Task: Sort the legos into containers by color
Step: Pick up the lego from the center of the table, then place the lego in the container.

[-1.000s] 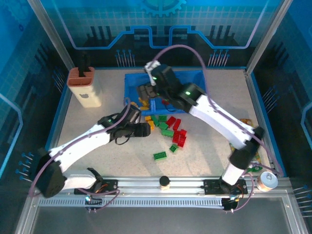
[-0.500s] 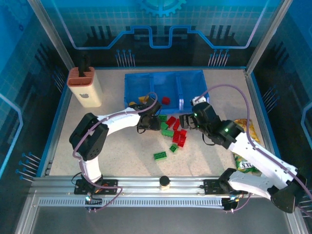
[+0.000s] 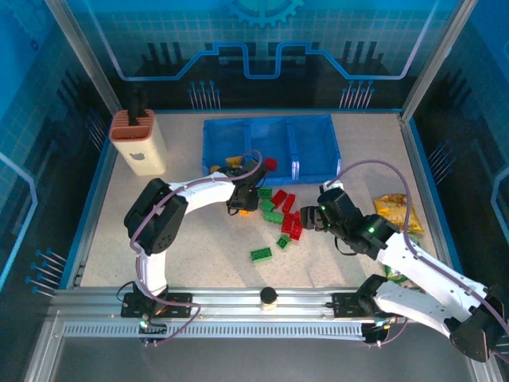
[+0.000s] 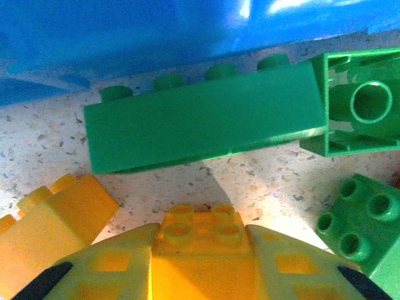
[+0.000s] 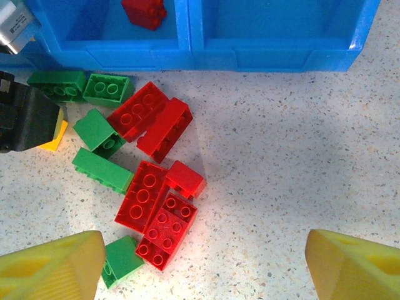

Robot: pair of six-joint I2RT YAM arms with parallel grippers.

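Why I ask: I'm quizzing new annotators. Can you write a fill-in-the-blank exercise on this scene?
1. The left gripper is shut on a studded brick whose colour is ____.
2. In the right wrist view, the one brick lying inside the blue tray is ____.
3. The right gripper holds nothing, and its jaws stand ____.
Missing words: yellow; red; open.
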